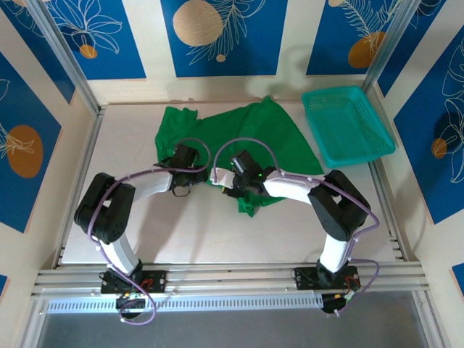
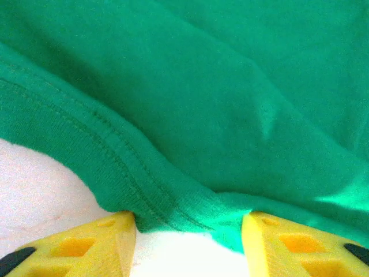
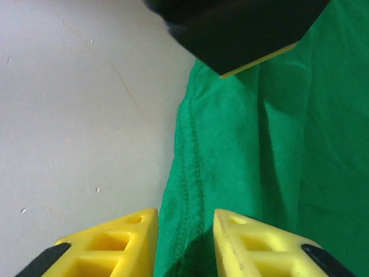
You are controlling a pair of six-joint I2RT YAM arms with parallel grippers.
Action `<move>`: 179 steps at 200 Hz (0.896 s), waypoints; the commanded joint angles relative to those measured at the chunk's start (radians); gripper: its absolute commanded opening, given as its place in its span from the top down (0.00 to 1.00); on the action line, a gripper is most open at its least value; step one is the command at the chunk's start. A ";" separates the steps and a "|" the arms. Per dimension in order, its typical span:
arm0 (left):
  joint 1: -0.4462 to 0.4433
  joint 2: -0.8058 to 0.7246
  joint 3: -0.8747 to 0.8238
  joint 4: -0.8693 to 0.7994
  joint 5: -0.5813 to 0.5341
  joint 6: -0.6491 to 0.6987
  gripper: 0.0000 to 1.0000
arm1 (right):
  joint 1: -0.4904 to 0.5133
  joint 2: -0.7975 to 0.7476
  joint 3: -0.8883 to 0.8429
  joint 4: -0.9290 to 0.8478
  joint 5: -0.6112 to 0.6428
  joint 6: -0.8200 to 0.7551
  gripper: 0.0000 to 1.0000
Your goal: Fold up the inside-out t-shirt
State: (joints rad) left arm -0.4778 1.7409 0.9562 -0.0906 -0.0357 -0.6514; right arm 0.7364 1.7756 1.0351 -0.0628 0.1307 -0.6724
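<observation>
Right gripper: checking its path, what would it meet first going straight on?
The t-shirt, its hemmed edge lying between the right gripper fingers; beyond it, a dark body, probably the left gripper.

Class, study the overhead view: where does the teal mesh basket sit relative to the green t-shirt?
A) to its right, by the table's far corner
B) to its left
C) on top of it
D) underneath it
A: the teal basket sits right of the green t-shirt, towards the far right corner.
</observation>
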 commanded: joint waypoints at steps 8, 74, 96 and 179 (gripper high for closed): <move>-0.008 0.050 0.001 0.057 -0.061 -0.012 0.62 | -0.007 0.015 -0.008 0.014 -0.012 -0.017 0.65; -0.007 0.000 0.020 -0.021 -0.087 0.047 1.00 | 0.007 0.042 0.011 -0.037 0.017 -0.025 0.99; -0.007 -0.057 0.062 -0.143 -0.084 0.062 1.00 | 0.012 -0.011 0.019 -0.061 -0.066 0.039 1.00; 0.081 -0.250 0.078 -0.640 -0.118 0.057 0.98 | 0.250 -0.152 0.023 -0.117 -0.327 0.320 1.00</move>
State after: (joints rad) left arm -0.4660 1.5642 1.0786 -0.5026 -0.1390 -0.5934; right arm 0.8288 1.6005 1.0470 -0.1612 -0.0944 -0.5068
